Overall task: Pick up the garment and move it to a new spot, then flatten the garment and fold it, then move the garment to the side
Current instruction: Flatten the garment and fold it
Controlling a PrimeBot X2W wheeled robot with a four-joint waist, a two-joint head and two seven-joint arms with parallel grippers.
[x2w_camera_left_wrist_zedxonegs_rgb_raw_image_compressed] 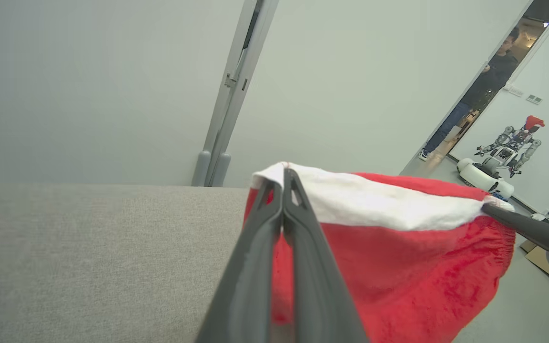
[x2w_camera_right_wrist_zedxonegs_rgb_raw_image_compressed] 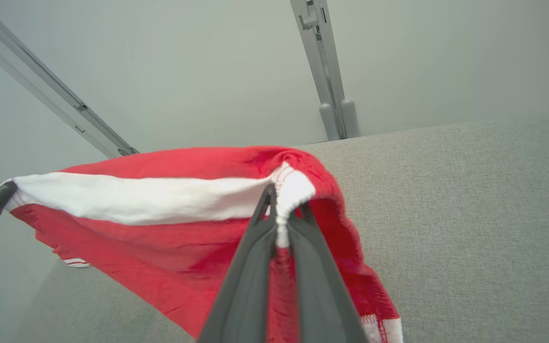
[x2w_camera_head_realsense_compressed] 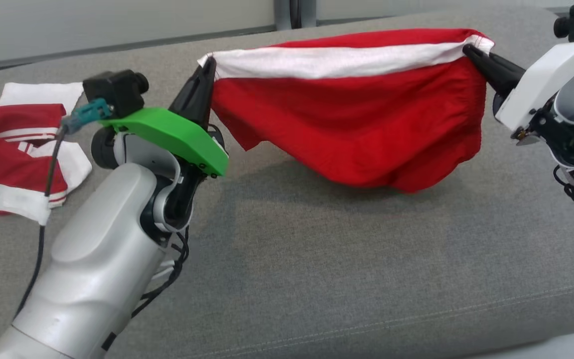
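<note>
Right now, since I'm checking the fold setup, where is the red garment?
In the head view, the garment hangs at centre over the grey cushion, stretched by its white band between the left gripper and the right gripper.

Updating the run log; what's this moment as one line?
garment: spread out, hanging | left gripper: shut on garment | right gripper: shut on garment
</note>
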